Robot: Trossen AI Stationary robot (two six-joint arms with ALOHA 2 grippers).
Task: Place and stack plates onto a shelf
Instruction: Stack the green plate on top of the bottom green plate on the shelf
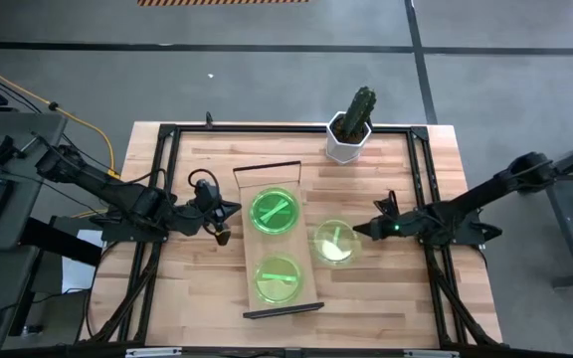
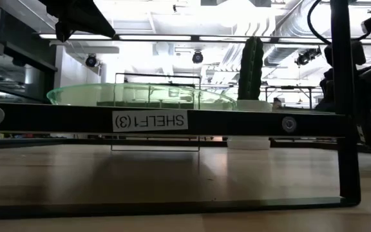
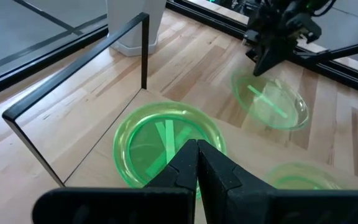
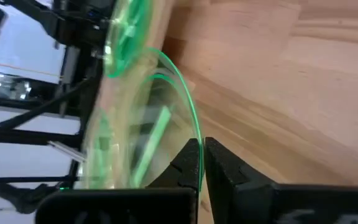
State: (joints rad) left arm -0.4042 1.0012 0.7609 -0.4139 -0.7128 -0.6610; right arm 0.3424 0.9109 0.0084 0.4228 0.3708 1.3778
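Note:
The light-wood shelf (image 1: 267, 246) lies mid-table. A stack of green plates (image 1: 275, 212) (image 3: 166, 146) with crossed bar marks rests on its far half. A single plate (image 1: 278, 279) (image 2: 140, 96) rests on its near half. One more plate (image 1: 334, 243) (image 3: 269, 102) is just right of the shelf, with my right gripper (image 1: 359, 231) (image 4: 201, 146) shut on its edge. My left gripper (image 1: 225, 231) (image 3: 196, 149) is shut and holds nothing. It hovers at the shelf's left edge beside the stack. My right gripper pinches the rim (image 4: 194, 127) of the plate right of the shelf, on the plate's right side, between its two fingers. The fingers reach in from the table's right. Whether the plate rests on the table or is lifted, I cannot tell.
A white hexagonal pot with a cactus (image 1: 351, 127) (image 2: 250, 64) stands at the far edge, behind the shelf. A dark metal frame (image 1: 167, 179) runs round the tabletop. Upright dark frame ends (image 3: 73, 68) close the shelf's far and near ends. Bare wood lies near right.

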